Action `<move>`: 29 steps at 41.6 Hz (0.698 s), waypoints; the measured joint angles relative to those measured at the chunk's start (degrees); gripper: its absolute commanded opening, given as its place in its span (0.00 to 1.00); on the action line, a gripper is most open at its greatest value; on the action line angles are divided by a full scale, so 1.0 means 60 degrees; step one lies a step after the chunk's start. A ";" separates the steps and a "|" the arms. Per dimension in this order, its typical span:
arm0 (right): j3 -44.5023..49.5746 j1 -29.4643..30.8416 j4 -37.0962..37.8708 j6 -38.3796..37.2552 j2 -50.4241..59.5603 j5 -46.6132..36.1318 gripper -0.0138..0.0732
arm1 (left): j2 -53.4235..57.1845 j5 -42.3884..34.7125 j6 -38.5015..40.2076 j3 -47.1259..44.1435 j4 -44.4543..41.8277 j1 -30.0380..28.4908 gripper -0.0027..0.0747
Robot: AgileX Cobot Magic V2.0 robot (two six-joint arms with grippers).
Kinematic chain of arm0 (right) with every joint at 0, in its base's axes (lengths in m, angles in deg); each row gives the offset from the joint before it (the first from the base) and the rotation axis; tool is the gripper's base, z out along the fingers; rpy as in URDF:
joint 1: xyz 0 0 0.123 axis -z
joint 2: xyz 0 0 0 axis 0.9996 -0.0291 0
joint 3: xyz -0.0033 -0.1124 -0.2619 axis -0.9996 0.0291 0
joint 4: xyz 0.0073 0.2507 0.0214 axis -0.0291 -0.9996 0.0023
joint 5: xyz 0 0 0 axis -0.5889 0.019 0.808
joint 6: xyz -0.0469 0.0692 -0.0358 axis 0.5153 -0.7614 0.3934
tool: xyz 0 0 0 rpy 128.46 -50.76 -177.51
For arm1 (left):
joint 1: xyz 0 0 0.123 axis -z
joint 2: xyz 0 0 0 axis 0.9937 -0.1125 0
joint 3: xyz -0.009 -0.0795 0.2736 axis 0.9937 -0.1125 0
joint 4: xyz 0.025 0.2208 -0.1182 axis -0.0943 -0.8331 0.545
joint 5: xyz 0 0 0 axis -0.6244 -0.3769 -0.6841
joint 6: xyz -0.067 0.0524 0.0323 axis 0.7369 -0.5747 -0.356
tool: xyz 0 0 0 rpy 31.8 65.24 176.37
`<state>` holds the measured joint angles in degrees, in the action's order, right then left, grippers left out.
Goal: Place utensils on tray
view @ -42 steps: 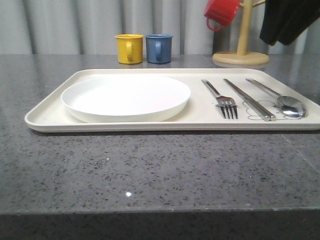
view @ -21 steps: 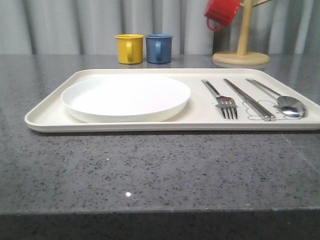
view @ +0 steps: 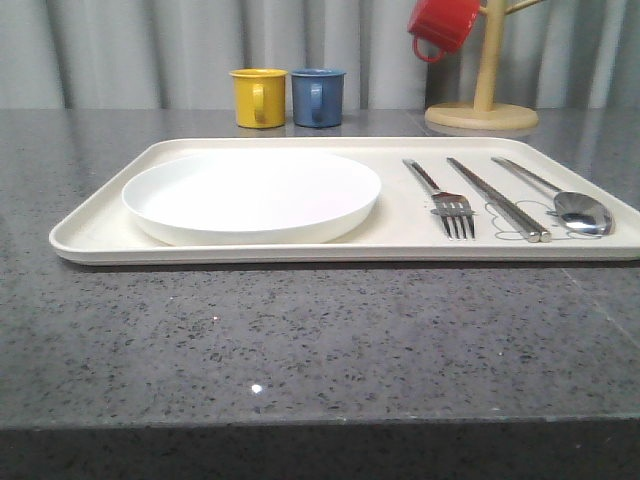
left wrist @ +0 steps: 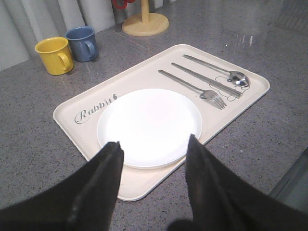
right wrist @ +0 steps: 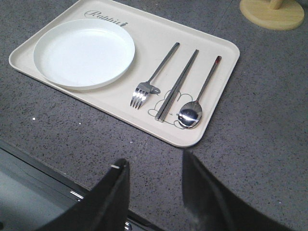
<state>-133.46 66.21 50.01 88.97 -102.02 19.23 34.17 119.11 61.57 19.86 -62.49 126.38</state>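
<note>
The cream tray [view: 400, 235] [left wrist: 139, 79] [right wrist: 144, 29] lies across the dark counter. On its right part three silver utensils lie side by side: a fork [view: 445, 198] [left wrist: 192, 89] [right wrist: 154, 77], a pair of chopsticks [view: 498, 198] [left wrist: 204, 79] [right wrist: 178, 84] and a spoon [view: 565, 200] [left wrist: 221, 72] [right wrist: 197, 98]. My left gripper [left wrist: 154, 143] hangs open high above the tray's near left part, nothing between its fingers. My right gripper [right wrist: 154, 161] is open above bare counter, near the front edge, short of the tray's spoon corner.
A round white plate [view: 252, 195] [left wrist: 149, 126] [right wrist: 84, 52] fills the tray's left half. Behind the tray stand a yellow mug [view: 258, 97] [left wrist: 54, 55] and a blue mug [view: 318, 96] [left wrist: 82, 43]. A wooden mug stand [view: 482, 110] holds a red mug [view: 442, 25] at back right.
A dark arm part at the upper right of the front view one second ago has gone out of view. The utensils, plate and tray have not moved.
</note>
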 measured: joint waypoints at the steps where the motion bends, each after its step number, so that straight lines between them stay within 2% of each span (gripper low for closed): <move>1: 0.0000 0.0000 0.0000 0.0000 0.0000 0.0000 0.50 | 0.0000 0.0000 0.0000 0.0000 0.0000 0.0000 0.44; 3: 0.0000 0.0000 0.0000 0.0000 0.0014 0.0000 0.46 | 0.0000 0.0000 0.0000 0.0000 0.0000 0.0000 0.44; 7: 0.0000 0.0000 0.0000 0.0000 0.0014 0.0000 0.33 | 0.0000 0.0000 0.0000 0.0000 0.0000 0.0000 0.41; 12: 0.0000 0.0000 0.0000 0.0000 0.0014 0.0000 0.15 | 0.0000 0.0000 0.0000 -0.0024 0.0000 0.0000 0.24; 15: 0.0000 0.0000 0.0000 0.0000 0.0014 0.0000 0.08 | 0.0000 0.0000 0.0000 -0.0088 0.0000 0.0000 0.12; 19: 0.0000 0.0000 0.0000 0.0000 0.0014 0.0000 0.08 | 0.0000 0.0000 0.0000 -0.0213 0.0017 0.0000 0.01; 29: 0.0000 0.0000 0.0000 0.0000 0.0014 0.0000 0.08 | 0.0000 0.0000 0.0000 -0.0343 0.0055 0.0000 0.01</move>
<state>-133.46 66.21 50.01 88.97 -101.93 19.23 34.17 119.11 61.57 17.80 -62.15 126.38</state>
